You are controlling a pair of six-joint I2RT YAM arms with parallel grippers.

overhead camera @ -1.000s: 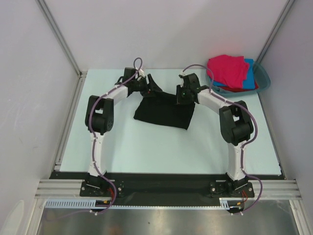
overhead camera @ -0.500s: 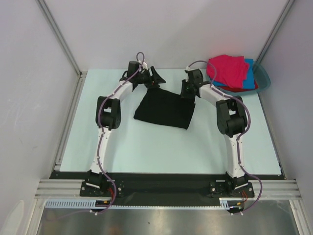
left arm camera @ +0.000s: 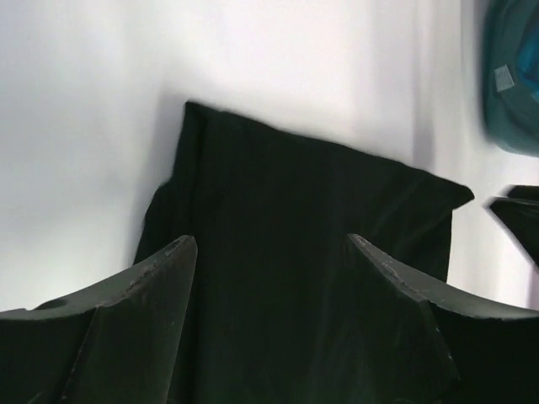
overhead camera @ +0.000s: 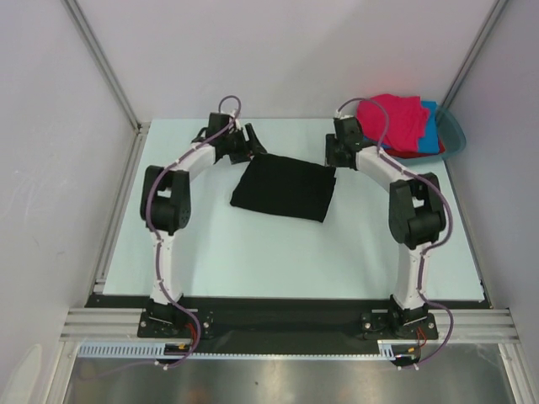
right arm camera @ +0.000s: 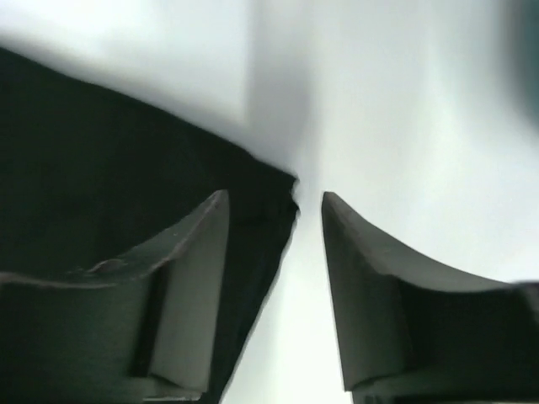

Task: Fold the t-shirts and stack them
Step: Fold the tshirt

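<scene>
Left gripper (left arm camera: 269,241) spread wide by black t-shirt (overhead camera: 285,187) (folded flat).

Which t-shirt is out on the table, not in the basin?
The black t-shirt, lying flat on the table; the pink shirt, blue shirt and red shirt are piled in the teal basin.

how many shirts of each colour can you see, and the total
black shirt: 1
pink shirt: 1
blue shirt: 1
red shirt: 1
total: 4
</scene>
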